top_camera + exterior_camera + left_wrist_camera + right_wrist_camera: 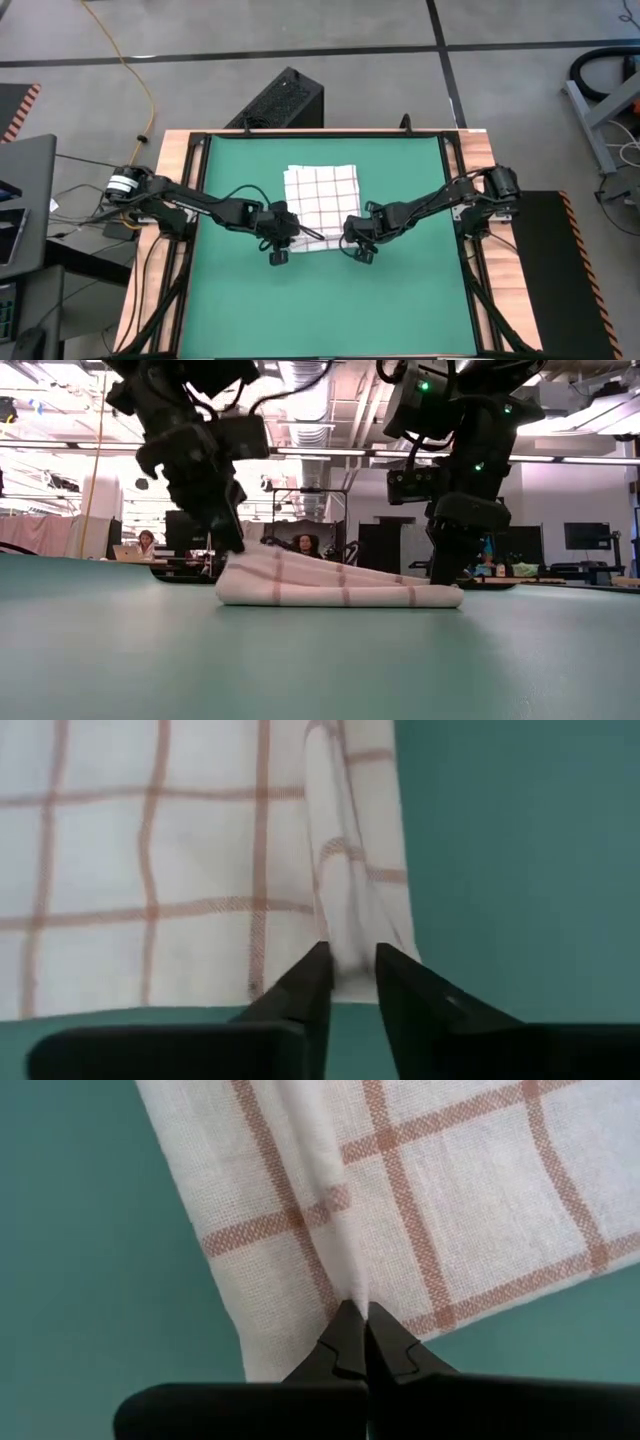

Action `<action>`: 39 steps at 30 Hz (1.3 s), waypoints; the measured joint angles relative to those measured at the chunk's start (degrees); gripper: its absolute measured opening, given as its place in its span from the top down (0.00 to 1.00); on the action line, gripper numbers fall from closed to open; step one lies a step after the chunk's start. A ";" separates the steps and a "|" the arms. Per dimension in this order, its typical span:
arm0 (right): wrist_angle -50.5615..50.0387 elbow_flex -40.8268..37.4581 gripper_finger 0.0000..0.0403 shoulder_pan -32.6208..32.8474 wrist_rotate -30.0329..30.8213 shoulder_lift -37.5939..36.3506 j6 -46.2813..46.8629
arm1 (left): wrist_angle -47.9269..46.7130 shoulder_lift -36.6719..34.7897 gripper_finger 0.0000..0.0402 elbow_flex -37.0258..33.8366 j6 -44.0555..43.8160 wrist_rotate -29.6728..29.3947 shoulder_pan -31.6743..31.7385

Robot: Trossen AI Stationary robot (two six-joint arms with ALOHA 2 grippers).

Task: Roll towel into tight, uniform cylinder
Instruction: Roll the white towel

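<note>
Two grippers, left (283,240) and right (352,237), the left opening, the right pinching shut on the near edge of the towel (322,195), which lies mid-mat (400,300). Advice: lift both corners level, fold over evenly, keep the roll taut.

Folded towel (340,585) lies on the green mat (300,660), only the right hand pinching its end.
</note>
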 joint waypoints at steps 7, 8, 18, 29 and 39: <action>0.38 0.00 1.00 -0.04 0.05 0.00 -0.38 | -3.91 -2.20 0.70 0.00 -1.56 -2.55 -0.44; 0.54 0.00 1.00 -0.07 0.05 0.02 -0.37 | -5.25 -2.29 0.70 0.00 -1.54 -3.34 -0.63; 0.80 0.00 1.00 -0.37 0.03 0.02 -0.45 | -3.37 -4.67 0.89 0.00 -3.96 -5.35 -5.76; 1.17 0.02 1.00 -0.83 -0.36 0.04 -0.87 | 11.36 2.61 1.00 0.00 8.33 -14.39 -11.39; 1.28 0.02 1.00 -1.90 -1.37 0.04 -1.58 | 12.80 4.69 1.00 -1.25 8.61 -20.36 -8.72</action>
